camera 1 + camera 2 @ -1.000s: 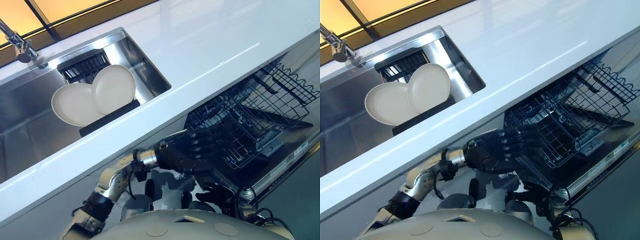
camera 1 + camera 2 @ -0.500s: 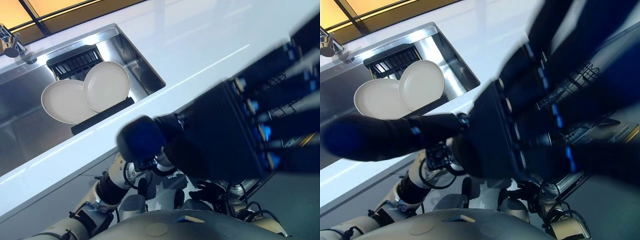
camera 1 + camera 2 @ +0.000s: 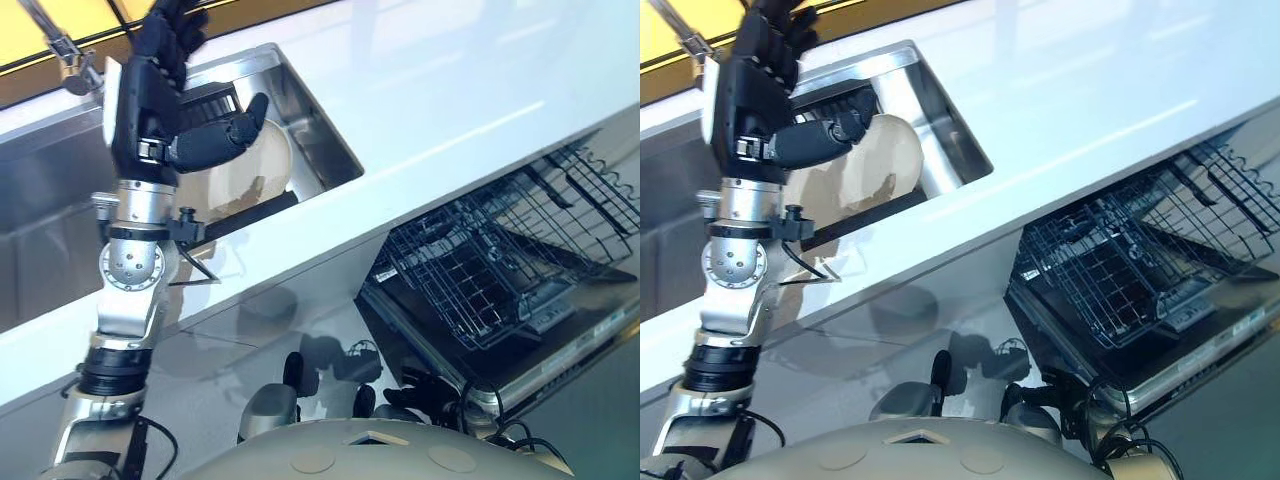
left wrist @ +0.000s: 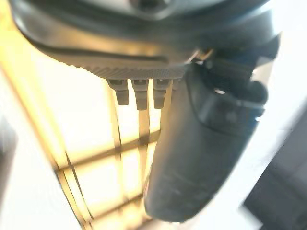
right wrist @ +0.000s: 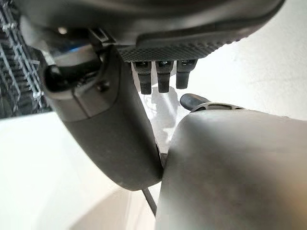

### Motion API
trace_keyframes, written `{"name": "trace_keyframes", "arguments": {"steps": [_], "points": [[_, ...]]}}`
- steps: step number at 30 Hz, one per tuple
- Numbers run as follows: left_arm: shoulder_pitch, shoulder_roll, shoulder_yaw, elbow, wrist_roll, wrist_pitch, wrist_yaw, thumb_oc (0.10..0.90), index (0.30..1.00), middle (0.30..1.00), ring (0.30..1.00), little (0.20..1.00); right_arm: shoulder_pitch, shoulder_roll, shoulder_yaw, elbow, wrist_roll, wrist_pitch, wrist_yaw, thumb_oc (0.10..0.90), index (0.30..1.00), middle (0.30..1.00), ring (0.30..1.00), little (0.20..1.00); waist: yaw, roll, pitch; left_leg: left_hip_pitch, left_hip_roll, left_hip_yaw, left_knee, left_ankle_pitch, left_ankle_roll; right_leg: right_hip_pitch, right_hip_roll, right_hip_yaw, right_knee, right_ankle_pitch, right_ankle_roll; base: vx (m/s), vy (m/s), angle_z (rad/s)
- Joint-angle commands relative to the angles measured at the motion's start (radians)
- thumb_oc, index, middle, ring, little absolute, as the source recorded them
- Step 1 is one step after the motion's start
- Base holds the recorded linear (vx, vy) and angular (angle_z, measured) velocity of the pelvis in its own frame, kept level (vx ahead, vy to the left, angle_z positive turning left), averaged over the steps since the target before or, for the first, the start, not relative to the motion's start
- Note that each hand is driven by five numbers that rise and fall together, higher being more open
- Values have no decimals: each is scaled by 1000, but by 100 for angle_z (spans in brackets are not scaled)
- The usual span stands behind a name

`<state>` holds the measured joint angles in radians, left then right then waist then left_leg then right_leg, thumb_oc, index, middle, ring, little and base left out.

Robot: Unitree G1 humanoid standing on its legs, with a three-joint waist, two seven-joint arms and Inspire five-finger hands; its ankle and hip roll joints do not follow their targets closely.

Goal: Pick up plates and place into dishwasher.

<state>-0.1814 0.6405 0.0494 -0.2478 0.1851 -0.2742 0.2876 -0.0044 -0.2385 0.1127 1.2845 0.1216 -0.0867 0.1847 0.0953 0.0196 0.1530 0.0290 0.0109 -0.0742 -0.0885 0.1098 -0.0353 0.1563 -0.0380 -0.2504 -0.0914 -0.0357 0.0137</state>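
Left hand (image 3: pixel 150 85) raised over sink (image 3: pixel 300 110), fingers straight and spread, thumb out, holding nothing. Cream plates (image 3: pixel 885 160) lean on dark rack (image 3: pixel 215 100) inside sink, partly hidden behind hand. Dishwasher basket (image 3: pixel 500 265) pulled out below counter (image 3: pixel 450 80), no plates in it. Plates likely rigid, smooth, breakable: pinch upper rim, thumb one face, fingers other. Right hand (image 5: pixel 110 120) hangs low, fingers straight, nothing held.

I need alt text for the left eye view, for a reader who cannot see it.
The robot's left hand, fingers straight, is raised over the sink in front of a cream plate. A white counter runs across, with an empty dishwasher rack open below it.
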Motion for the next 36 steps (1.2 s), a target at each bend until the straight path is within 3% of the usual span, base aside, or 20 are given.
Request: {"name": "trace_keyframes", "arguments": {"steps": [1,6,12,15,22,29,32,36], "points": [[-85,149,70,66,330,53,137,800,900,900,900,900,51,-29,10,16,-56,4,23,800,900,900,900,900,-22,34,-104,50,-49,45,6,-146,37,-72,42,36,125,-113,6,93,96,-12],[-125,350,62,198,328,110,56,800,900,900,900,900,46,-49,15,-1,-79,46,31,800,900,900,900,900,-36,50,-112,71,-54,64,4,-157,49,-67,36,58,128,-109,21,77,91,-19],[-146,475,28,317,397,104,-28,800,900,900,900,900,53,-70,4,-22,-104,68,39,800,900,900,900,900,-54,66,-109,86,-59,89,4,-167,63,-69,29,73,136,-103,38,49,80,-8],[-186,521,-27,379,343,109,-104,800,900,900,900,900,52,-80,3,-31,-118,76,42,800,900,900,900,900,-66,72,-107,91,-63,97,3,-172,70,-74,26,84,140,-98,48,43,73,-9],[-272,509,-83,501,146,135,-249,800,900,900,900,900,44,-94,-1,-35,-115,94,49,800,900,900,900,900,-79,75,-99,101,-70,112,8,-181,82,-78,25,102,148,-96,60,54,54,-8],[-342,443,-80,602,-210,259,-424,800,900,900,900,900,46,-100,-12,-33,-115,100,43,800,900,900,900,900,-93,68,-85,102,-73,126,14,-187,90,-88,25,118,158,-95,68,46,41,-7],[-362,397,-60,631,-360,321,-446,800,900,900,900,900,45,-102,-15,-36,-122,101,44,800,900,900,900,900,-96,65,-78,101,-73,129,16,-188,91,-93,25,123,164,-96,70,38,41,-3],[-373,351,-35,671,-452,354,-415,800,900,900,900,900,44,-105,-15,-37,-128,101,46,800,900,900,900,900,-100,61,-69,98,-73,132,17,-187,93,-100,25,127,170,-96,70,31,43,-2]]}}
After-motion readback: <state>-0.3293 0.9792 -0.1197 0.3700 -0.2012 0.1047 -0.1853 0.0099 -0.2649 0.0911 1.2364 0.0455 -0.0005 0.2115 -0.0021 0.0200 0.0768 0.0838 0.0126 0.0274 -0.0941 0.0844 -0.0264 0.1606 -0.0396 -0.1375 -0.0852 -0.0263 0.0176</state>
